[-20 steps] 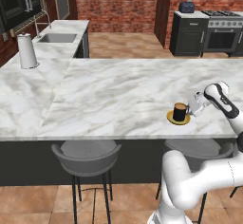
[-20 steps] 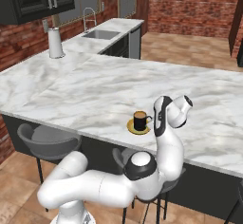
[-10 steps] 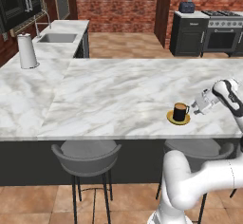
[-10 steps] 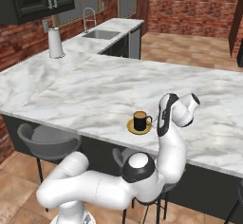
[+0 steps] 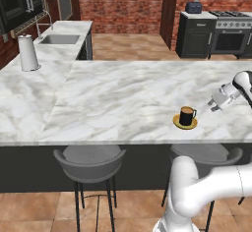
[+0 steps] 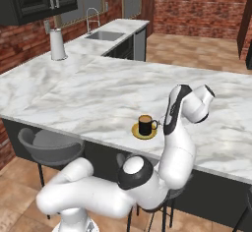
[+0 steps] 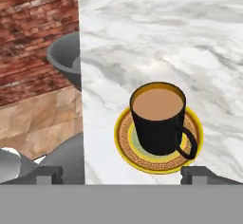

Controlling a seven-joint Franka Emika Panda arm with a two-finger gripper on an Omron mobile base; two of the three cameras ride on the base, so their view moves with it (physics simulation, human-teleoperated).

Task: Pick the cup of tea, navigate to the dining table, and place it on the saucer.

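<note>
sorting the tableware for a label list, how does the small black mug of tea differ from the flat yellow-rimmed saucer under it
The small black mug of tea is a tall dark cylinder with a side handle; the flat yellow-rimmed saucer is a low disc with a patterned gold rim and greenish centre. The mug holds orange-brown liquid, while the saucer holds only the mug. The saucer is wider, showing all around the mug's base. Both are round and sit near the edge of the white marble dining table.
</note>
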